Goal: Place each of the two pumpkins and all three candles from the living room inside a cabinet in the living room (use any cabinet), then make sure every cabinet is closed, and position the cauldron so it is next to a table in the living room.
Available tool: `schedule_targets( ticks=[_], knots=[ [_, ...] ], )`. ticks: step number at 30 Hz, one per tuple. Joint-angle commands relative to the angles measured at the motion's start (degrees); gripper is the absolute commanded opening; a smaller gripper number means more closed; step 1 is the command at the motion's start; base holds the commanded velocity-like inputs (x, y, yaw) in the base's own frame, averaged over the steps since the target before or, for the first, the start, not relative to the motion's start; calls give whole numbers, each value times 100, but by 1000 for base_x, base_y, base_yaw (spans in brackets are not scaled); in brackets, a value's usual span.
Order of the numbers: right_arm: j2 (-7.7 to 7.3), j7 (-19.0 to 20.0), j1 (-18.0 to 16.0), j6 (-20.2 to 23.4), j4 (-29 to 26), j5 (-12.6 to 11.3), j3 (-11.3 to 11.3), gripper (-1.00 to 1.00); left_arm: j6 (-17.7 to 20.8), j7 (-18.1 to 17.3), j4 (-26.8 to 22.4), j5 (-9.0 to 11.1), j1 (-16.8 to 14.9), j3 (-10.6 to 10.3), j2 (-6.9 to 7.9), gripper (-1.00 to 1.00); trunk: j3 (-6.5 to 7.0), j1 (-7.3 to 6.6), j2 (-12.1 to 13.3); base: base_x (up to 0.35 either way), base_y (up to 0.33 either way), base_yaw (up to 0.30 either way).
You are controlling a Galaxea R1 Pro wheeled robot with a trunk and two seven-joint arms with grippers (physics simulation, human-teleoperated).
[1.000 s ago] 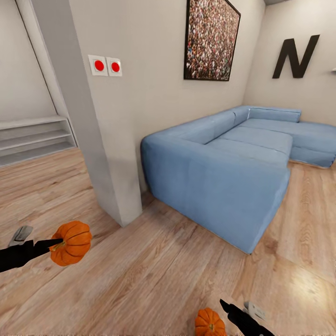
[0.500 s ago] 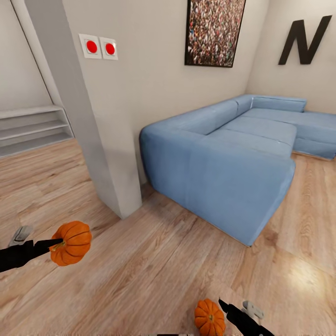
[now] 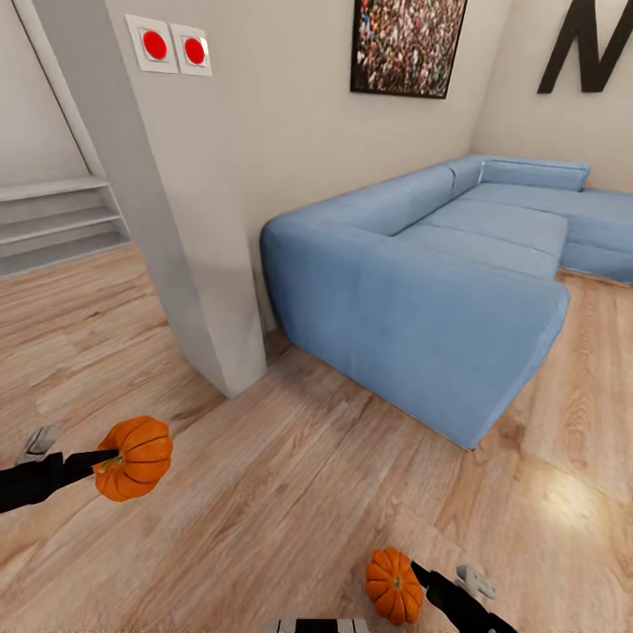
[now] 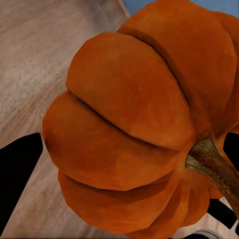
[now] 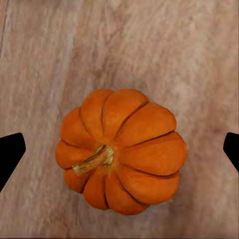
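In the head view, one orange pumpkin (image 3: pixel 134 457) hangs above the wood floor at the lower left, with my left gripper (image 3: pixel 110 457) shut on it. Seen from the left wrist, this pumpkin (image 4: pixel 134 129) sits between the black fingers (image 4: pixel 17 174). A second pumpkin (image 3: pixel 394 585) is at the bottom centre, at the tip of my right gripper (image 3: pixel 420 576). The right wrist camera looks down on that pumpkin (image 5: pixel 122 149), stem up, with a black fingertip (image 5: pixel 10 154) on either side and floor below. The candles, cabinet and cauldron are out of view.
A big blue corner sofa (image 3: pixel 440 290) stands ahead on the right. A grey wall corner (image 3: pixel 202 290) juts out ahead on the left, with two red buttons (image 3: pixel 171 46) on it. Grey steps (image 3: pixel 53 224) lie at the far left. Wood floor (image 3: pixel 290 475) runs between the two.
The whole view has shifted, so the camera tilted downward. The right gripper and its pumpkin sit slightly higher in the picture. The left pumpkin is unchanged.
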Motion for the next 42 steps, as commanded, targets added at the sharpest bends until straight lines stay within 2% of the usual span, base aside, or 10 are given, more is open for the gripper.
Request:
schedule_targets(
  ticks=[1, 9, 11, 16, 19, 28, 31, 34, 38, 42],
  knots=[
    [-1, 86, -3, 6, 6, -43, -21, 100, 29, -32, 1, 1, -5, 6, 0, -100, -27, 1, -3, 0, 0, 0],
    [-31, 815, -3, 0, 6, -51, -29, 100, 29, -81, -5, 24, -5, 12, 11, -100, -204, 22, -14, 0, 0, 0],
    [-36, 861, -3, -3, 6, -52, -29, 100, 29, -278, -1, 26, -5, 13, 33, -100, -249, 27, -17, 0, 0, 0],
    [-38, 891, -3, -6, 6, -52, -30, 100, 29, -916, 11, 17, 127, 9, 273, -100, -359, 40, -23, 0, 0, 0],
    [-39, 895, -3, -12, 6, -52, -30, 100, 29, -1154, 12, -16, 178, 14, 318, -100, -426, 47, -27, 0, 0, 0],
    [-39, 904, -3, -25, 6, -52, -30, 100, 29, -1212, 13, -24, 188, 9, 330, -100, -625, 71, -40, 0, 0, 0],
    [-43, 919, -3, -103, 6, -57, -30, 100, 29, -1213, 13, -24, 190, 7, 329, -100, -625, 71, -40, 0, 0, 0],
    [-60, 1073, -3, -302, 6, -208, -27, 100, 29, -1214, 13, -26, 189, 8, 329, -100, -625, 71, -40, 0, 0, 0],
    [-119, 1464, -3, -385, 6, -493, -22, 100, 29, -1214, 13, -25, 189, 9, 330, -100, -714, 81, -45, 0, 0, 0],
    [-147, 1581, -3, -399, 12, -570, -21, 100, 29, -1214, 13, -29, 188, 7, 327, -100, -736, 84, -46, 0, 0, 0]
  ],
)
